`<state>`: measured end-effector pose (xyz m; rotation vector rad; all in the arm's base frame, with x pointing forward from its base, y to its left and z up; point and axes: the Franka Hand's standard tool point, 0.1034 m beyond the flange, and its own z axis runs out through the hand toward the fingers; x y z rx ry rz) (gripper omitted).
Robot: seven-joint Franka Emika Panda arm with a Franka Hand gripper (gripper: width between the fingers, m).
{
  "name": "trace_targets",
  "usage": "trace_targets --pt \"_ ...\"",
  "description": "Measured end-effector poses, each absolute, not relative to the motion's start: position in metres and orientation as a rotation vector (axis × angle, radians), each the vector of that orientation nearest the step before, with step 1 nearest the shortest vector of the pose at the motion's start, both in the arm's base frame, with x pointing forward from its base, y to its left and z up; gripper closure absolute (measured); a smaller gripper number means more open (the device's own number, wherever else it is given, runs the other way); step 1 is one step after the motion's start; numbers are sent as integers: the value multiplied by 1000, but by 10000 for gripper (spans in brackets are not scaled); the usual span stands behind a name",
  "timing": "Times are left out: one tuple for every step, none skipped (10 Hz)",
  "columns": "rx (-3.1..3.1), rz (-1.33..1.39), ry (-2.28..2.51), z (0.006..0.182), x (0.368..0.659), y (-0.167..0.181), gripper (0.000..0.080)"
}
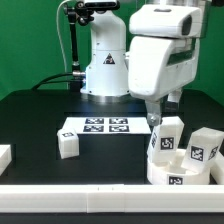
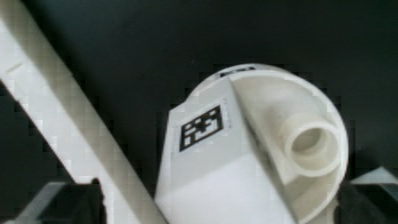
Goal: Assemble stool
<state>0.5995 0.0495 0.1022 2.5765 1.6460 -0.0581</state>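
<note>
Exterior view: gripper (image 1: 155, 120), open wide and empty, hangs just above a stool leg (image 1: 167, 138).

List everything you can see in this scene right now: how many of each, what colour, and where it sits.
seat: one, white round disc with a tag, front of the exterior view's right.
leg blocks: three, white with black-and-white tags; one alone just in front of the marker board's left end in the exterior view, two at the seat.
marker board: one, white with four tags, flat mid-table.
plain blocks: two, white, exterior view's left and right edges.
rail: one, white, along the near edge.
table: one, black.
arm: one, white, reaching down on the right.
end effector: one, open, empty, above the seat-side legs.
</note>
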Motion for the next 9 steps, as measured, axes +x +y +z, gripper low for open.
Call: trace_targets --pt "2477 -83 1776 101 599 50 150" --pt "2430 -115 1836 100 597 50 150" --pt "2348 -132 1927 99 598 48 150" --pt "2294 -147 1980 98 598 47 150" --pt "2219 -165 2056 98 598 46 150" --pt "2155 -173 2122 97 599 45 150" --pt "2155 -176 2117 96 600 45 150" --pt "2166 -179 2105 94 601 45 150" --pt "2167 -184 2105 92 601 44 150"
